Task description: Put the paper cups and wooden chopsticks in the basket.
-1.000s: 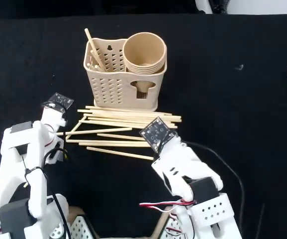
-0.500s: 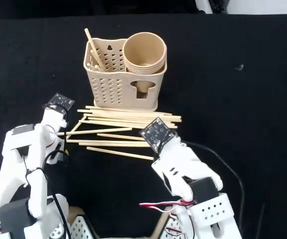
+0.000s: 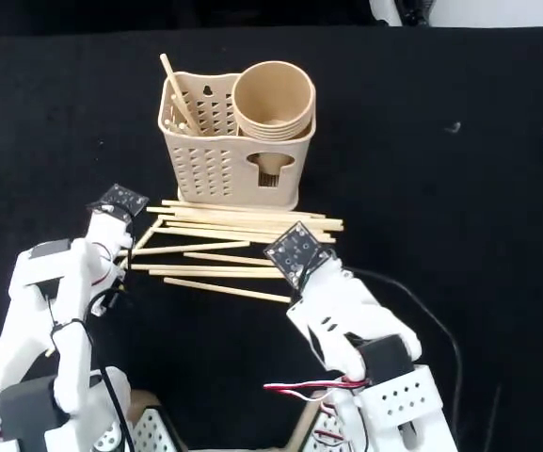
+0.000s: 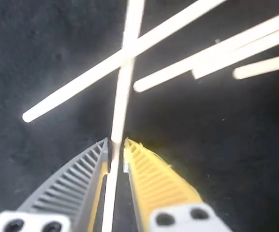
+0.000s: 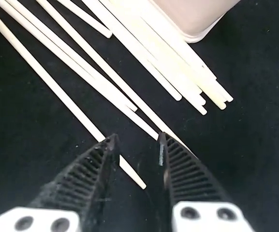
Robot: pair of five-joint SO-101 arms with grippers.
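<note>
Nearest, at the left, the left gripper (image 4: 116, 143) was clenched on one chopstick (image 4: 124, 82). This stick ran forward from between its fingers and crossed another stick on the black table (image 3: 422, 188). To the right of it, the right gripper (image 5: 136, 143) was low over the table with its fingers released, and the end of a loose stick (image 5: 57, 91) lay between them. Farther away, the wooden chopsticks (image 3: 243, 222) lay in a flat pile, mostly from left to right. The farthest ones were just beside the near wall of the basket (image 3: 210, 165). In the basket, the paper cups (image 3: 273, 94) stood stacked in the right compartment, and a tilted stick (image 3: 179, 89) leaned in the left compartment.
</note>
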